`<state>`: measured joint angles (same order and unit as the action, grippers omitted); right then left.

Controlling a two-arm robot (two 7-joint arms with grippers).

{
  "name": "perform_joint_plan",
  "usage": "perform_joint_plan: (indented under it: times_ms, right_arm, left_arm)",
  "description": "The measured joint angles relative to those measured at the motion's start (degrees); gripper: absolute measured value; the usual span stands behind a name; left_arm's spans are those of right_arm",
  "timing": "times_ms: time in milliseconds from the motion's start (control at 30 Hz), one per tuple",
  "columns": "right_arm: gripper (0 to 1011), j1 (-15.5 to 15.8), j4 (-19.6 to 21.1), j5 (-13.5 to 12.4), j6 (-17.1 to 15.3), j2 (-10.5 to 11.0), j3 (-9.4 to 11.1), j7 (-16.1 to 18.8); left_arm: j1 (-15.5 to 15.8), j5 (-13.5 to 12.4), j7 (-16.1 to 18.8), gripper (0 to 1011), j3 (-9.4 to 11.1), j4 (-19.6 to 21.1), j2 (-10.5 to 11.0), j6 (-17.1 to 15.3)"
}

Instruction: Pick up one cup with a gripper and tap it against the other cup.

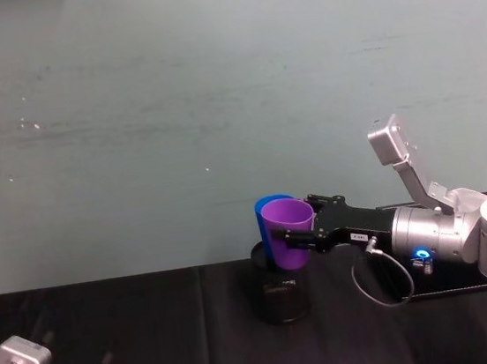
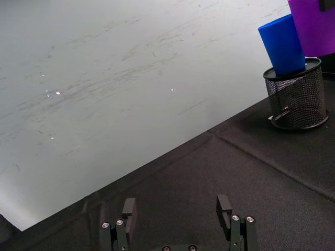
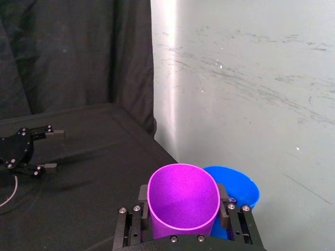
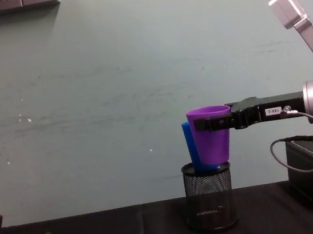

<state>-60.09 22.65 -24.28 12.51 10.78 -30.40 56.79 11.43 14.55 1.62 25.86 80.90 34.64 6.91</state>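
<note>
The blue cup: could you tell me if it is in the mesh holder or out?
Out: the blue cup stands on top of the mesh holder, its base level with the rim.

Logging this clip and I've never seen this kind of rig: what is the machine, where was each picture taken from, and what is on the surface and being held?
It is a two-armed robot. One picture looks down from its head, one forward from its chest, and one comes from each wrist. The right end effector, the clamp at the arm's tip, is shut on a purple cup and holds it in the air. A blue cup stands on top of a black mesh pen holder on the black-covered table. The purple cup is close beside the blue one, just over the holder; whether they touch cannot be told. The left end effector rests open, low at the robot's left, holding nothing.
</note>
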Motion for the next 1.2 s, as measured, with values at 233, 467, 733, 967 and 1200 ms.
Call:
perform_joint_plan:
  times_ms: [233,467,733,967,1200]
  right_arm:
    - [734,0.48,1.56,0.52,-0.20,0.37,0.00,0.01]
    - [733,4.16,9.86,1.18,-3.78,2.68,0.47,-0.17]
    - [733,9.11,20.33,-0.20,-8.23,6.06,0.46,-0.53]
    - [733,12.18,26.68,-1.77,-10.42,8.23,0.17,-1.35]
    - [733,14.50,31.20,-3.21,-12.12,9.96,-0.13,-2.10]
  left_arm:
    - [0.00,0.00,0.00,1000,0.00,0.00,0.00,0.00]
    - [0.00,0.00,0.00,1000,0.00,0.00,0.00,0.00]
    - [0.00,0.00,0.00,1000,0.00,0.00,0.00,0.00]
    - [0.00,0.00,0.00,1000,0.00,0.00,0.00,0.00]
    - [0.00,0.00,0.00,1000,0.00,0.00,0.00,0.00]
